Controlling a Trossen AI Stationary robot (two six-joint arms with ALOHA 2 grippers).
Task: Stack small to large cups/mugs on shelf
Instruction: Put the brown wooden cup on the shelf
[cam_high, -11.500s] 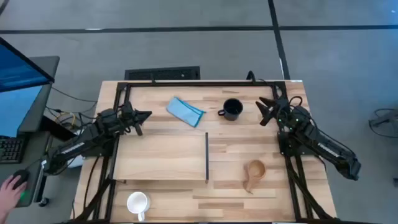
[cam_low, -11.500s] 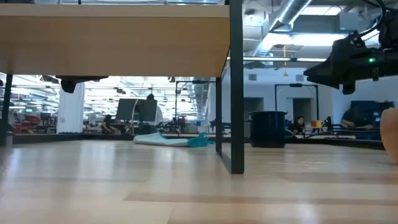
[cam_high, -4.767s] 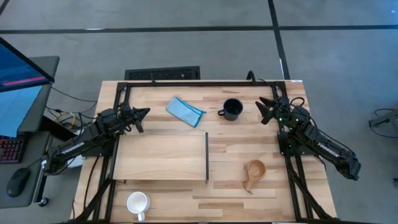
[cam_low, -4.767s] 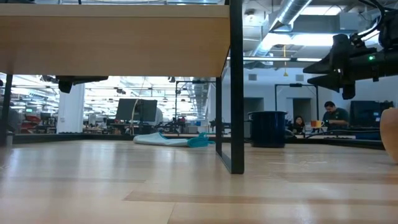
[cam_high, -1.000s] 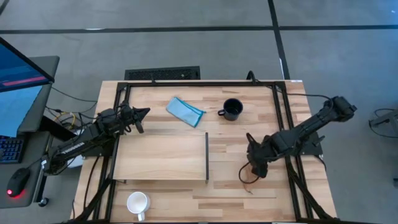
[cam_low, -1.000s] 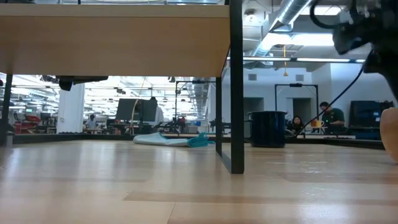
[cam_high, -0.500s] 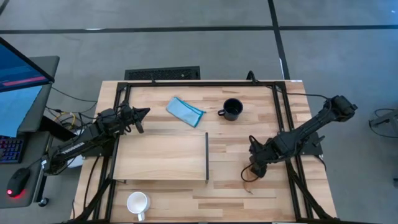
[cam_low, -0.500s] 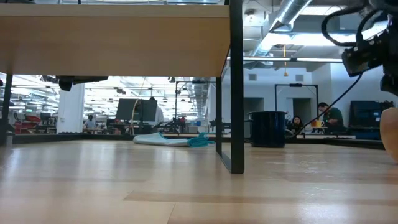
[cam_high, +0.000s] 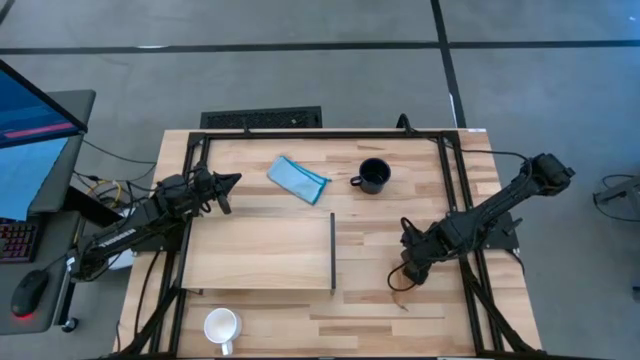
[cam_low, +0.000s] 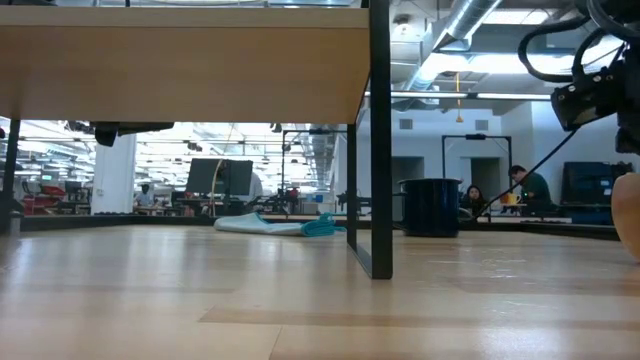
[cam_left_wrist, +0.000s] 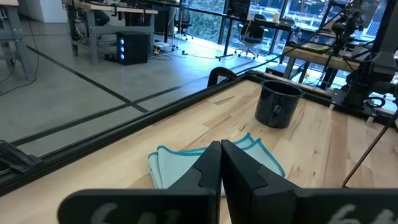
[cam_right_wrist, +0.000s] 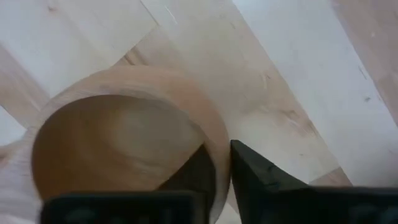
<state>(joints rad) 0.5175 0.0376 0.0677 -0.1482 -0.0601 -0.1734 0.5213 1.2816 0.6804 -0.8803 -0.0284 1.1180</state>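
Right fingers newly pinching wooden cup wall

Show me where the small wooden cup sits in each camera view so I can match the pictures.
High view: wooden cup right of the shelf, mostly under the right tool.
Low view: tan sliver at the right edge.
Left wrist view: not in it.
Right wrist view: fills the frame, one finger outside its wall, the other inside.
Shared landmark: black mug, behind the cup.

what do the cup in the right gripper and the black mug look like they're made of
Tan cup: looks like wood, matte, with faint grain on its wall, which the right gripper pinches. Black mug: probably glazed ceramic or enamel, judging by its smooth dark sheen; can't tell which.
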